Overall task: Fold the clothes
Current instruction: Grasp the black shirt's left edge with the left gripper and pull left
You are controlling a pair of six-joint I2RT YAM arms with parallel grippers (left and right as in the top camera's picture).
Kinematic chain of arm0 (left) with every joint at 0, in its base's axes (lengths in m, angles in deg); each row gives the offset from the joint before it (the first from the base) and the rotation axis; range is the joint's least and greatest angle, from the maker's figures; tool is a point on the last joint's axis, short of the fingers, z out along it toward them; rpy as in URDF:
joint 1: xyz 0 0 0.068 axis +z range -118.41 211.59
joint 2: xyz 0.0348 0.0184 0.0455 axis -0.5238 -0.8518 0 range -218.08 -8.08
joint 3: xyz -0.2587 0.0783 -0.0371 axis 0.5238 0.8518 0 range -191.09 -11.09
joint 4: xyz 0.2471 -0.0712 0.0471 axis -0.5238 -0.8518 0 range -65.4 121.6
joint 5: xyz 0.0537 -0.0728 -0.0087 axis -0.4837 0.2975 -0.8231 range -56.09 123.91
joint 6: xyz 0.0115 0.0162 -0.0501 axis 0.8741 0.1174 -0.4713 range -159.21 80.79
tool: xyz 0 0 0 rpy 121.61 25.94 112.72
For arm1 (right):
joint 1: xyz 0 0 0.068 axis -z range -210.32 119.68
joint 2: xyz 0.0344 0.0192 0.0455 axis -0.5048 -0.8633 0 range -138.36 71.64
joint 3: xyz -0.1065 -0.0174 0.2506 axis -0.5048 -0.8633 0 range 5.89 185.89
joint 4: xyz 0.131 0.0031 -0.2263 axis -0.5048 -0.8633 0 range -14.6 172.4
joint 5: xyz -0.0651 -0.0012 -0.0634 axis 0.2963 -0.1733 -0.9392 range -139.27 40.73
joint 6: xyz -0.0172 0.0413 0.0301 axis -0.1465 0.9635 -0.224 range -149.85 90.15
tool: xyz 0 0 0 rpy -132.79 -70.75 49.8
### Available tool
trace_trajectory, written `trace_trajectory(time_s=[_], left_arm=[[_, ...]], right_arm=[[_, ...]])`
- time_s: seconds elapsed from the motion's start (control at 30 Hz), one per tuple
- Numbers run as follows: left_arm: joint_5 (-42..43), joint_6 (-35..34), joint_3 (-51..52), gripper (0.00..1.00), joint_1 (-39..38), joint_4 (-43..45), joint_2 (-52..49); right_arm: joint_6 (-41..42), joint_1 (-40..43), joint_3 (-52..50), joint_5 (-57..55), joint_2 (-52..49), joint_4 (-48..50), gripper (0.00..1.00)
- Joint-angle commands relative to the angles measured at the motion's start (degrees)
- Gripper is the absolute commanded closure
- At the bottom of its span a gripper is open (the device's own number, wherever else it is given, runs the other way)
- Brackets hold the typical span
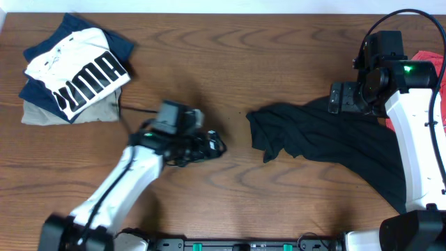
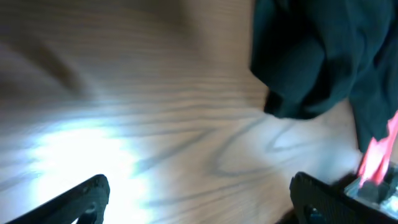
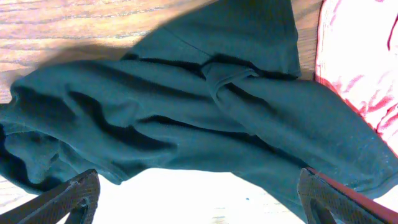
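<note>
Black garment (image 1: 327, 139) lies crumpled and unfolded on the right half of the counter (image 1: 279, 42). It runs from a bunched end near the middle out to the lower right, where it passes under the right arm. Deep creases and a twisted ridge show across it in the right wrist view (image 3: 186, 112).

Right gripper (image 1: 341, 97) sits at the garment's upper edge. Its fingers stand wide apart over the cloth (image 3: 202, 199). Released, nothing pinched.

Left gripper (image 1: 212, 145) is near the counter's middle, left of the garment's bunched end, with bare wood between. It is blurred from overhead. Wrist view shows both fingertips spread to the frame's corners (image 2: 202, 202) with only wood between them. Released, empty. The garment's rounded end (image 2: 311, 56) is ahead of it and to the right, not touching.

Red shirt (image 1: 435, 70) is at the right edge, lying against the garment (image 3: 360, 56).

Top left, well apart: a stack (image 1: 70, 104) topped by a white PUMA shirt (image 1: 87, 77).
</note>
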State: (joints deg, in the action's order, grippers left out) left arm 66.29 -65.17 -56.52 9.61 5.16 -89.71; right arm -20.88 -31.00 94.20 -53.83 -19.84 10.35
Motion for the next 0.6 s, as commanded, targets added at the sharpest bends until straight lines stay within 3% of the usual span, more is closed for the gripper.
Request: trace_trajectory(time_s=[0.0,0.2,0.47,0.57], left_arm=[[0.61,-0.31,0.22,0.09,-6.05,3.76,-3.41],[-1.60,-0.31,0.22,0.12,-15.72,17.00,-6.88],[-15.89,-0.33,0.22,0.12,-23.34,26.75,-8.59],[-19.67,-3.28,0.22,0.12,-24.26,30.49,-9.70]], right_arm=[[0.61,0.33,-0.22,-0.63,0.09,0.00,0.01],[0.61,0.33,-0.22,-0.61,0.07,0.00,0.01],[0.61,0.33,-0.22,-0.63,0.07,-0.74,0.01],[0.61,0.33,-0.22,-0.61,0.07,-0.90,0.01]])
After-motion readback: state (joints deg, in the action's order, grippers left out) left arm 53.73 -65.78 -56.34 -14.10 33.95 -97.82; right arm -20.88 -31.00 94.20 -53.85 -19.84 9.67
